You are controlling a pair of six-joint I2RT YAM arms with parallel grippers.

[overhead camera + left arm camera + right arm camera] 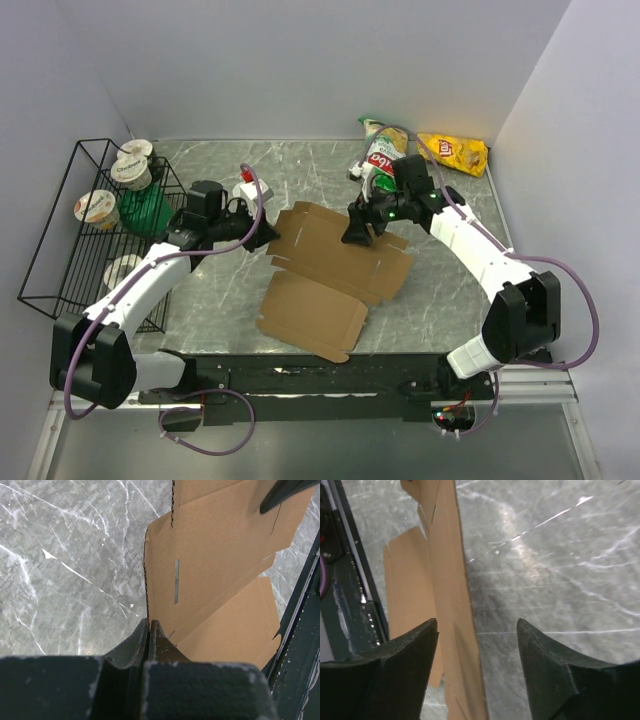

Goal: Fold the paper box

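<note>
The paper box (325,285) is a plain brown cardboard sheet, partly unfolded, in the middle of the table. My left gripper (268,235) is at its left edge. In the left wrist view the gripper (149,621) is shut on the thin edge of the cardboard (215,555). My right gripper (357,232) is at the middle of the box's back edge. In the right wrist view it (476,624) is open, and a cardboard edge (452,595) stands between the fingers, nearer the left finger (422,637). Neither finger touches it.
A black wire basket (60,245) at the left holds yoghurt cups (97,207) and a green bag (148,210). A green-and-white snack bag (380,152) and a yellow snack bag (455,152) lie at the back. A small red-and-white item (245,184) is near the left gripper.
</note>
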